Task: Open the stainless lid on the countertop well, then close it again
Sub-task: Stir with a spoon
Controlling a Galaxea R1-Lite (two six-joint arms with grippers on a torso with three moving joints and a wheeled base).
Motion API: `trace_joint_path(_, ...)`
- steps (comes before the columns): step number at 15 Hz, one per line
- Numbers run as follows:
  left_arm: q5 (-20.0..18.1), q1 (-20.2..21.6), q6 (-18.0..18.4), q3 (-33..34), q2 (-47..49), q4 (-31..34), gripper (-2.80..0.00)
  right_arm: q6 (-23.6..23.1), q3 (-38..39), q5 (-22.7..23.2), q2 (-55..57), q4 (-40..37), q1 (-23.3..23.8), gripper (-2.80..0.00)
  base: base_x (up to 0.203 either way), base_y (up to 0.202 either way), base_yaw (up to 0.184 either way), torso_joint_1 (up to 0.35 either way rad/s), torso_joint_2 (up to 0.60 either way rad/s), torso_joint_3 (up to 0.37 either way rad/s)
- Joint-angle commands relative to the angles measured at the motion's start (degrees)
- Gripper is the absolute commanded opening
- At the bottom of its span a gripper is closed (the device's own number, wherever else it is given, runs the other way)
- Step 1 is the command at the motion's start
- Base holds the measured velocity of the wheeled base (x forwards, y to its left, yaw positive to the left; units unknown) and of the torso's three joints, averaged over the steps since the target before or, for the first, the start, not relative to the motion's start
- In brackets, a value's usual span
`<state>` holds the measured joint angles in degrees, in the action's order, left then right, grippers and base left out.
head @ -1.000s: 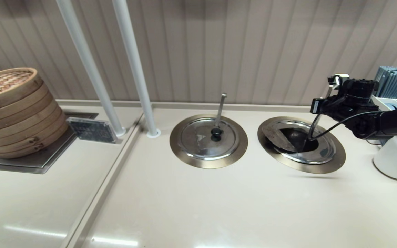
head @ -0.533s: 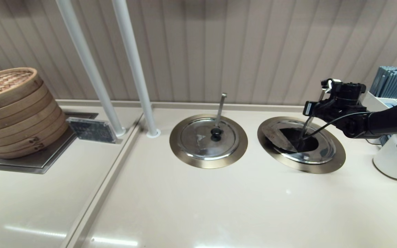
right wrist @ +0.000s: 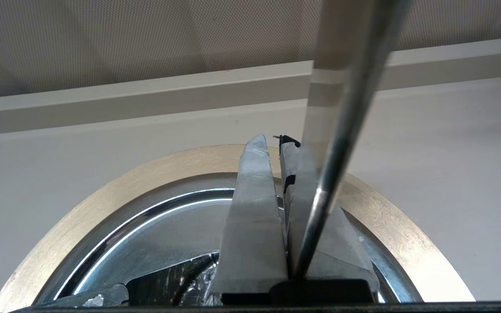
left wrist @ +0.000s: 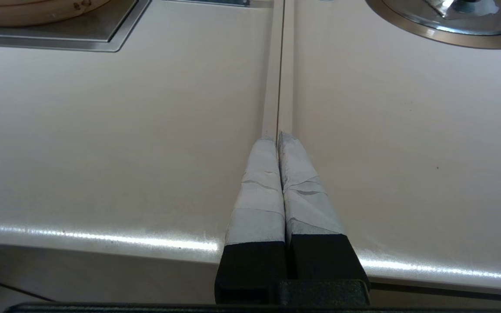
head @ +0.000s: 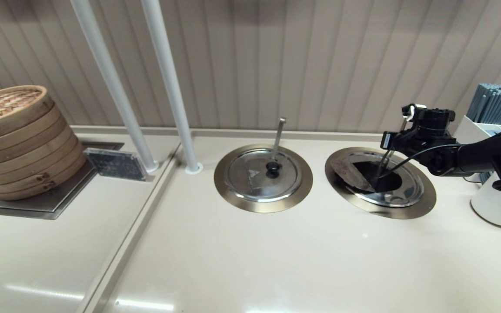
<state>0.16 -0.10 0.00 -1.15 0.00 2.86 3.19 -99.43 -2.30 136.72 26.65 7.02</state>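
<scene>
The countertop well's brass ring [head: 426, 201] is at the right of the head view. Inside it the stainless lid [head: 400, 194] shows a dark wedge-shaped opening, with the pale wedge panel [head: 351, 171] lying to the left of that gap. Its knob is hidden. A slanted ladle handle [head: 389, 154] rises from the opening. My right gripper [head: 387, 141] hovers over the well's far side. In the right wrist view that gripper [right wrist: 272, 143] is shut on the ladle handle, above the lid [right wrist: 168, 226] and ring [right wrist: 146, 174], and the handle [right wrist: 342, 130] crosses in front. My left gripper [left wrist: 278, 137] is parked shut over the counter's front edge.
The twin lid [head: 257, 174], with its knob and a nearly upright handle [head: 279, 134], sits left of the well. Bamboo steamers [head: 13, 139], a placard [head: 115, 164] and two white poles [head: 170, 87] stand further left. White cups [head: 496, 202] and a chopstick holder [head: 498, 104] crowd the right edge.
My right gripper has moved left and slightly down over the well. The ladle handle has shifted left with it. The shadow under the ring's front edge has shrunk. The left arm is still.
</scene>
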Motion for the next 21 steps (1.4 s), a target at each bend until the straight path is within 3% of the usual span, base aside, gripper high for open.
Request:
trace_joint_path(1, 0.0, 0.0, 0.0, 0.0, 0.0, 0.0, -2.8, 0.1, -0.7, -0.1, 0.2, 0.2, 0.0, -2.8, 0.0, 0.0, 0.0, 0.0, 0.0, 0.0)
trace_joint_path(10, 0.0, 0.0, 0.0, 0.0, 0.0, 0.0, -2.8, 0.1, -4.0, -3.3, 2.9, 0.1, 0.1, -2.8, 0.0, 0.0, 0.0, 0.0, 0.0, 0.0)
trace_joint_path(11, 0.0, 0.0, 0.0, 0.0, 0.0, 0.0, -2.8, 0.1, -4.0, -3.4, 2.9, 0.1, 0.1, 0.0, 0.0, 0.0, 0.0, 0.0, 0.0, 0.0)
trace_joint_path(17, 0.0, 0.0, 0.0, 0.0, 0.0, 0.0, -2.8, 0.2, -4.0, -3.4, 1.9, 0.1, 0.2, 0.0, 0.0, 0.0, 0.0, 0.0, 0.0, 0.0)
trace_joint_path(21, 0.0, 0.0, 0.0, 0.0, 0.0, 0.0, -2.8, 1.0, 0.1, -3.3, -2.4, -2.0, -0.9, 0.0, 0.0, 0.0, 0.0, 0.0, 0.0, 0.0)
